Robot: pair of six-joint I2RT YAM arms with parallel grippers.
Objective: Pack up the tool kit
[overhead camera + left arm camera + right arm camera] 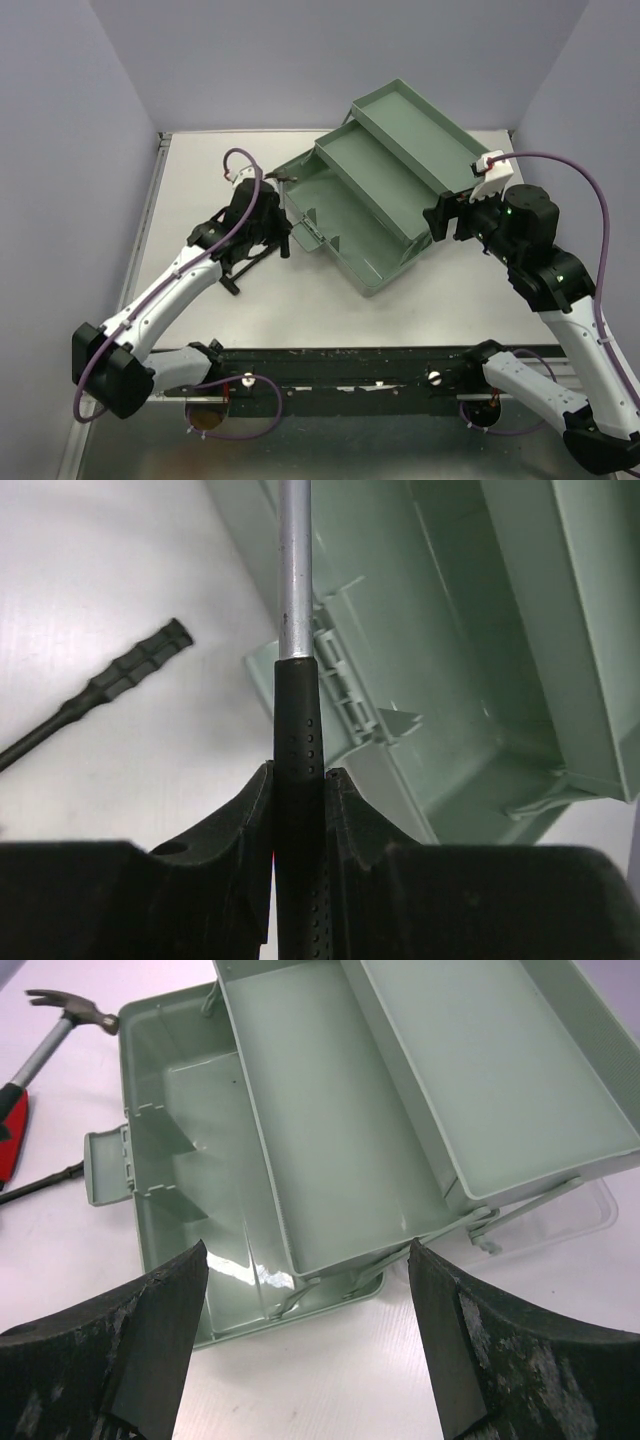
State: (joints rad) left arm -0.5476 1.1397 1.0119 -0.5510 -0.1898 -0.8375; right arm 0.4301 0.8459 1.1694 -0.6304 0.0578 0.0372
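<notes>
The tool kit (370,200) lies open at the middle of the bench (300,320), the left jaws clamped on a hammer (297,710) beside it, the right jaws gaping wide at its other end.

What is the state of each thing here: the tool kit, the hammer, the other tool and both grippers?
tool kit, open, trays spread out, empty.
hammer, clamped by its black handle, not yet packed.
black-handled tool, lying loose on the table, outside the kit.
left gripper, shut on the hammer.
right gripper, open, holding nothing.
</notes>
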